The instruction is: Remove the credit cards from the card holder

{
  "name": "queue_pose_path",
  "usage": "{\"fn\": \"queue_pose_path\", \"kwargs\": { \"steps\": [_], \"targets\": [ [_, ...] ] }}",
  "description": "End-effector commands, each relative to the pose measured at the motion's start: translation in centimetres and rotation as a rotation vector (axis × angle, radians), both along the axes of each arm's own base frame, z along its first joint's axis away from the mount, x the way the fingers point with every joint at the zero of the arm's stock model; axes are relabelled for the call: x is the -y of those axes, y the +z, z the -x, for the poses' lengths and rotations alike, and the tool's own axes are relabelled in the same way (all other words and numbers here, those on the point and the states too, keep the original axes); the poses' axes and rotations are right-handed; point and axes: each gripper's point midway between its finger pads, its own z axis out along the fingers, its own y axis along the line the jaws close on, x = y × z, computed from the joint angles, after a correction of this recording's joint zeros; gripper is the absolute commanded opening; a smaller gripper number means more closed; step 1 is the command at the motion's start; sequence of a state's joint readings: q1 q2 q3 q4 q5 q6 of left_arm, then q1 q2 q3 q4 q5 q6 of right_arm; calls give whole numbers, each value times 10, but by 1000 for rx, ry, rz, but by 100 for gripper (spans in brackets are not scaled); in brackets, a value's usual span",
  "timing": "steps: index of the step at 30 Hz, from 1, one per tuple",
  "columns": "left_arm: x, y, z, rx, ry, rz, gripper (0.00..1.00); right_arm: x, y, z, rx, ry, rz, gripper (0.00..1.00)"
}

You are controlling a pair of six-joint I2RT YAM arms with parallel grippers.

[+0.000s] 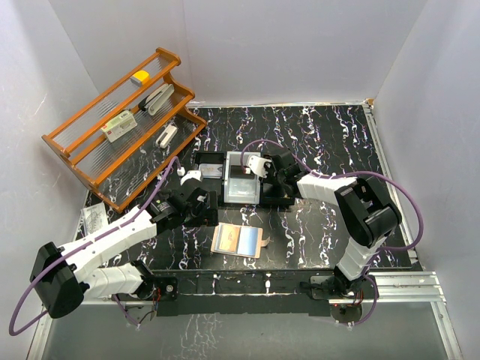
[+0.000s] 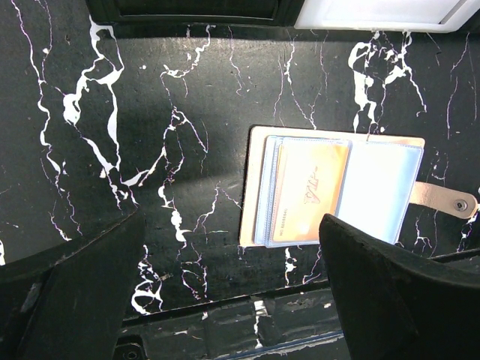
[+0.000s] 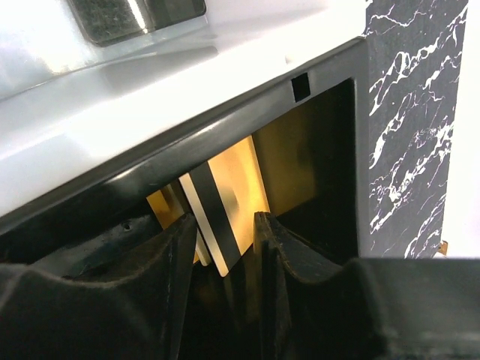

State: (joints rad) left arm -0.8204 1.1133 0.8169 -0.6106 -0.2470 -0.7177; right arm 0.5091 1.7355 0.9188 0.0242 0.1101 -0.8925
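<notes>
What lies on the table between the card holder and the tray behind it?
Nothing: the left wrist view shows only bare marbled table between the card holder and the tray.

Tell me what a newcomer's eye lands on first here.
The beige card holder lies open near the front of the black marble table, an orange credit card showing in its clear sleeves. In the centre tray, in its black compartment, another orange card with a black stripe shows between the right gripper fingers. An orange wooden rack stands back left.
</notes>
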Motion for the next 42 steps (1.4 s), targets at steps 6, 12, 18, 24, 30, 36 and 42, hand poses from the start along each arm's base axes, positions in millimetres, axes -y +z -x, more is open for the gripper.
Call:
{"fn": "queue_pose_path", "kwargs": {
  "steps": [6, 12, 18, 24, 30, 36, 42],
  "targets": [
    [-6, -3, 4, -13, 4, -13, 99, -9, 21, -17, 74, -11, -55, 38],
    [-3, -3, 5, -16, 0, -5, 99, -13, 31, -16, 70, -3, -117, 47],
    [0, -5, 5, -28, -8, 5, 99, -11, 45, -18, 91, -15, -177, 49],
    [0, -6, 7, -31, -8, 11, 99, -17, 57, -17, 91, -7, -253, 50],
    [2, -5, 7, -33, -9, 23, 99, -21, 114, -19, 167, -80, -430, 52],
    [5, -3, 5, -30, -4, 32, 99, -22, 186, 4, 161, -292, -869, 69],
    [1, 2, 0, 2, 35, 37, 99, -17, 200, 45, -55, -612, -1292, 98]
  ]
}}
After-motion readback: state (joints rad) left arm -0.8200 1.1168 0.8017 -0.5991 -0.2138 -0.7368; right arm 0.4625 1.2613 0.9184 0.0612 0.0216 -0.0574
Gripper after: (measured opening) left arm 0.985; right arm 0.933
